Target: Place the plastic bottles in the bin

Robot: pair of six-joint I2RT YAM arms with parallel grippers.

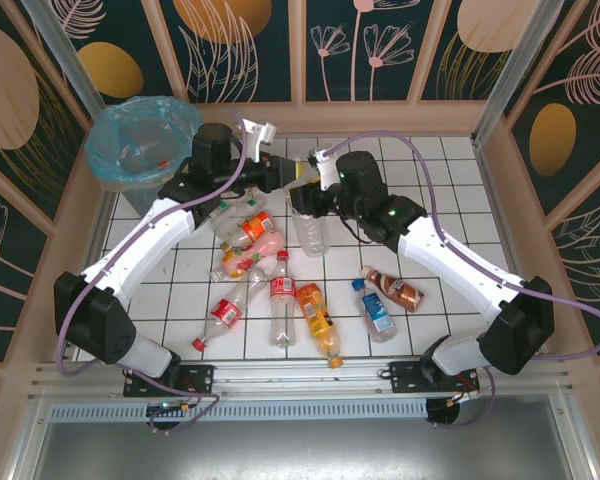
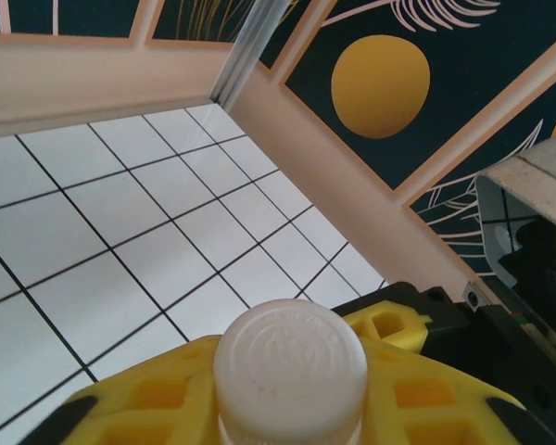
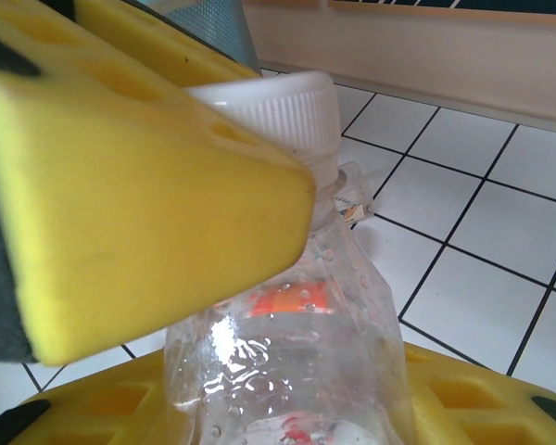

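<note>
- Top view: right gripper (image 1: pixel 308 205) and left gripper (image 1: pixel 298 172) are both on one clear white-capped plastic bottle (image 1: pixel 311 232), upright, mid-table. Prob. a handover, since the round grey bin w/ blue bag liner (image 1: pixel 108 160) sits at far left. Approx. nine other bottles (image 1: pixel 280 300) lie on the white tiles (image 1: pixel 450 200); pile count uncertain. 1 bin.
- Left wrist: yellow fingers (image 2: pixel 130 403) pinch under the cap (image 2: pixel 290 362).
- Right wrist: fingers (image 3: pixel 482 394) pinch the bottle body.

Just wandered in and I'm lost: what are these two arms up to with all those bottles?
They are clearing plastic bottles into the bin in the far left corner. At this moment the right claw grips a clear bottle by its body, and the left claw is closed around that bottle's white cap. Several more bottles lie on the tiled table.
</note>
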